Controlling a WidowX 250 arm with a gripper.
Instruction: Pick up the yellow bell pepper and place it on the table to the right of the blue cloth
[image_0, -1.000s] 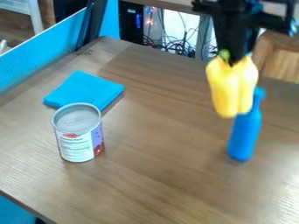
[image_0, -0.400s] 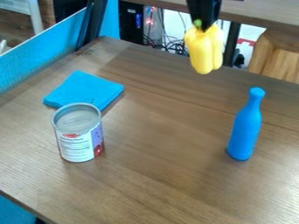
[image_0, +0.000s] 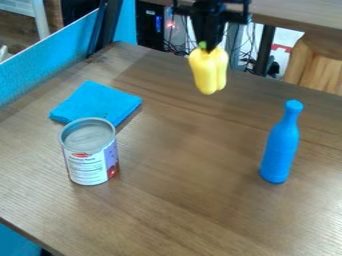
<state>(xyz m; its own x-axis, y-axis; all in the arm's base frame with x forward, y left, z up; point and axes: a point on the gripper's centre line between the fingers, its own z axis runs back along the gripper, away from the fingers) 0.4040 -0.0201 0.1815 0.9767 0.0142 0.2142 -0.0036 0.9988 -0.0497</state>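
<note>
High over the back of the wooden table (image_0: 180, 200), the black gripper (image_0: 210, 46) is shut on the green stem end of a yellow pepper (image_0: 208, 70). The pepper hangs upright with its lower end in the air. To the right stands a blue bottle (image_0: 279, 147), apart from the gripper. At the left is a metal can (image_0: 91, 155) with a white label. A folded blue cloth (image_0: 97, 104) lies just behind the can.
A blue partition (image_0: 53, 55) runs along the table's left side. Behind the far edge are tangled cables (image_0: 182, 49), a dark table leg (image_0: 264, 50) and a wooden piece of furniture (image_0: 317, 65).
The gripper with the pepper has moved left, away from above the bottle. It rose at first, then came slightly lower. The bottle, can and cloth have stayed in place.
</note>
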